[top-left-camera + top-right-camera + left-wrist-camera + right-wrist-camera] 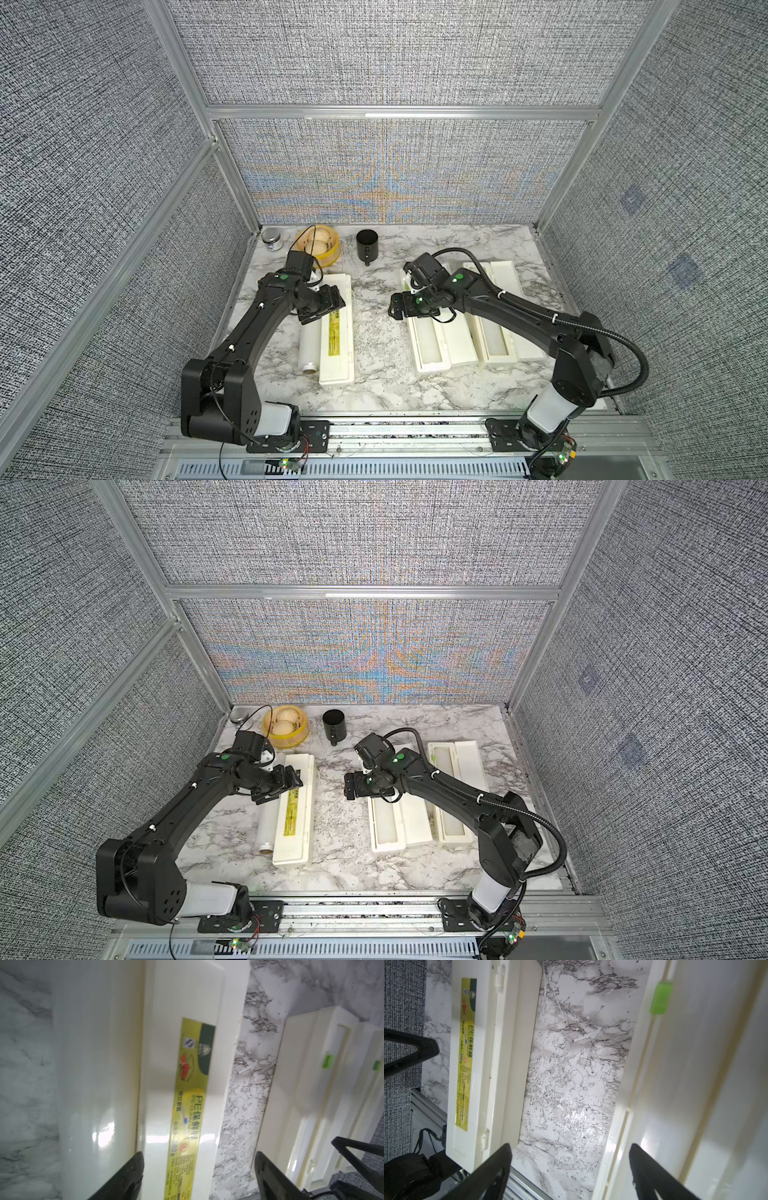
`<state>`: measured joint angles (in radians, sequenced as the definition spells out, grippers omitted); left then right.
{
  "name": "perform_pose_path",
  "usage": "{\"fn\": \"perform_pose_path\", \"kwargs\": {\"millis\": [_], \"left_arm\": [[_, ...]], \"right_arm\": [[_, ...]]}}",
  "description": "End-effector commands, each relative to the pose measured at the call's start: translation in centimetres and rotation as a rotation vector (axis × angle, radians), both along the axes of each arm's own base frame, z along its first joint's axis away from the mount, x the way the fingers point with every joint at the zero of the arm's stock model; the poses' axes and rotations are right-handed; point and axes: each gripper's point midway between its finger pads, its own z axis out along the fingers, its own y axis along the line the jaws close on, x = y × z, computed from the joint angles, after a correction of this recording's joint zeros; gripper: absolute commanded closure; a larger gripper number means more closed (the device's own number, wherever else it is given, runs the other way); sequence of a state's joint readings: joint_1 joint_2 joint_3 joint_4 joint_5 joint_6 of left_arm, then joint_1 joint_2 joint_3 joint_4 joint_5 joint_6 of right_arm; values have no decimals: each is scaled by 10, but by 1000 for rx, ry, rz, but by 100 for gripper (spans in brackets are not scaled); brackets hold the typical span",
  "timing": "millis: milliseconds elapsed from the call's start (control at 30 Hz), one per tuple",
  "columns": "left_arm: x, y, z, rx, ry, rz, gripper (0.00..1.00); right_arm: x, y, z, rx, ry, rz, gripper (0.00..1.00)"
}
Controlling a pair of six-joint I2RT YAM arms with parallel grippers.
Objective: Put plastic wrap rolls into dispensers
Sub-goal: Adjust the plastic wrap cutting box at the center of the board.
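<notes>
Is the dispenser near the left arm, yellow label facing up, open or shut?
Shut. The labelled dispenser has its lid flat over the box, label up; a plastic wrap roll lies outside, beside it.

You've got a marble-pattern table [374, 332], small silver-lidded jar [272, 240] in its far left corner, yellow bowl [329, 258] just beside it holding two pale round things, black mug [367, 246] upright further right, grey fabric walls [395, 54] in aluminium framing [399, 112].

three dispensers [345, 365] [459, 345] [505, 278], one loose roll [309, 345], one mug [367, 245]
</notes>
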<state>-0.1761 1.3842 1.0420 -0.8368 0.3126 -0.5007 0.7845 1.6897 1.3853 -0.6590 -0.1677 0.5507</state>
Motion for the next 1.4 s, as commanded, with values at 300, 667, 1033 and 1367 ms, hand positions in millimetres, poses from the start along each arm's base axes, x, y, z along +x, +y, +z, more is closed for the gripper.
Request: {"fn": "perform_pose_path", "kwargs": {"millis": [300, 667, 1033, 1367], "left_arm": [[-8, -43, -34, -256, 66, -27, 18], [18, -81, -26, -373, 3, -35, 18], [11, -57, -7, -251, -72, -2, 18], [-3, -13, -20, -193, -41, 119, 18]], "right_arm": [[-3, 12, -5, 32, 14, 47, 9], [-8, 21, -6, 0, -2, 116, 7], [-8, 57, -13, -132, -81, 283, 1], [3, 75, -33, -260, -98, 309, 1]]}}
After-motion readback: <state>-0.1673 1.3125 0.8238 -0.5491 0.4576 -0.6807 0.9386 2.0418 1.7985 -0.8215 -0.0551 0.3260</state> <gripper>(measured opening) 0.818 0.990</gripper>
